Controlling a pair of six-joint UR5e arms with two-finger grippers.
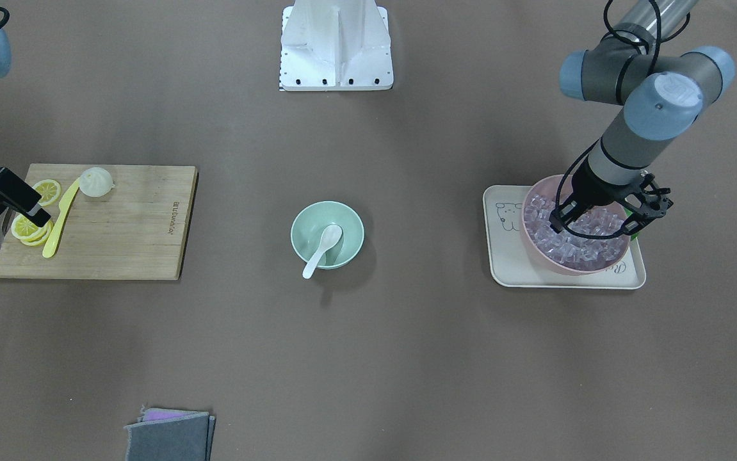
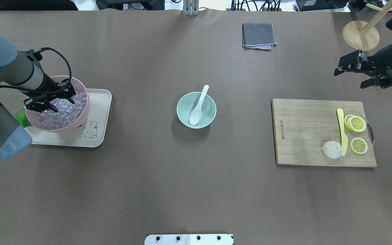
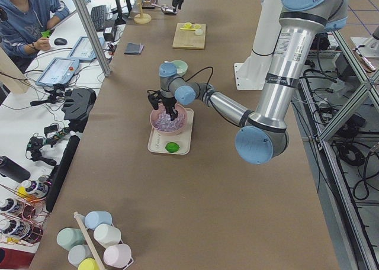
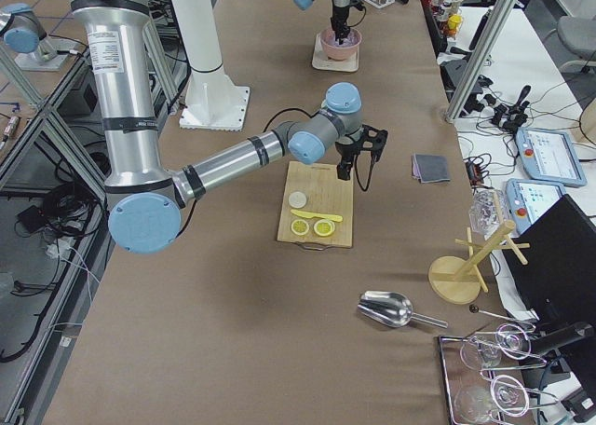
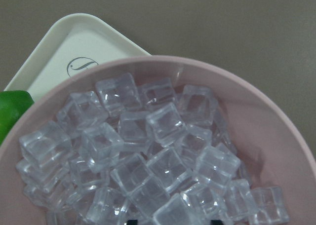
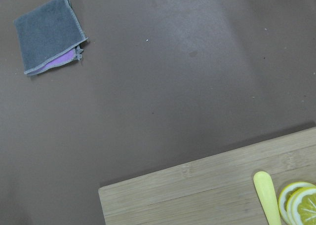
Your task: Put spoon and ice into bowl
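The white spoon lies in the mint-green bowl at the table's middle, scoop down and handle over the far rim. It also shows in the front-facing view. A pile of clear ice cubes fills the pink bowl on the robot's left. My left gripper is open, with its fingers lowered among the cubes. Only its fingertips peek into the left wrist view, either side of one cube. My right gripper is open and empty, in the air beyond the cutting board.
The pink bowl stands on a cream tray next to a green lime. A wooden cutting board holds a yellow knife, lemon slices and a white bun-shaped piece. A grey cloth lies far back.
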